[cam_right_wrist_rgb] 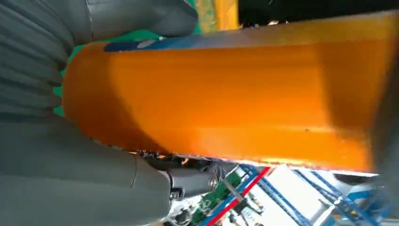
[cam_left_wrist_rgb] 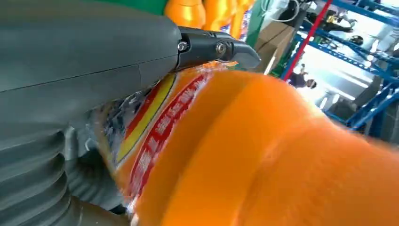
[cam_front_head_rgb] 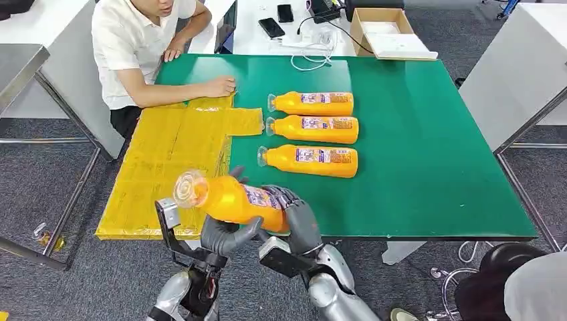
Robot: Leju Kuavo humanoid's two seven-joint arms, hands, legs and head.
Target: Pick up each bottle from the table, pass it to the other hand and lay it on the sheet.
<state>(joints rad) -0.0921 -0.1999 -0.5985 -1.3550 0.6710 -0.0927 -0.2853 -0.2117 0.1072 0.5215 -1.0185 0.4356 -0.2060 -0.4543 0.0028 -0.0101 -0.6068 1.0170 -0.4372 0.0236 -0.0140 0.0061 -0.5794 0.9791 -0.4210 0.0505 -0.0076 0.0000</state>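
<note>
An orange juice bottle (cam_front_head_rgb: 227, 199) hangs in the air over the table's near edge, its clear cap end pointing left toward the yellow sheet (cam_front_head_rgb: 167, 154). My left hand (cam_front_head_rgb: 226, 235) cups it from below near the middle. My right hand (cam_front_head_rgb: 297, 212) grips its base end. In the left wrist view the bottle (cam_left_wrist_rgb: 263, 155) lies close against my left hand (cam_left_wrist_rgb: 84, 61). In the right wrist view my right hand (cam_right_wrist_rgb: 70, 188) wraps around the bottle (cam_right_wrist_rgb: 235, 99). Three more bottles (cam_front_head_rgb: 313, 128) lie side by side on the green table (cam_front_head_rgb: 428, 167).
A person sits at the far left corner with a hand (cam_front_head_rgb: 219, 87) resting on the sheet's far edge. Phones, cables and a cardboard box (cam_front_head_rgb: 388, 33) lie on the white table beyond. A dark stool (cam_front_head_rgb: 495, 274) stands at the near right.
</note>
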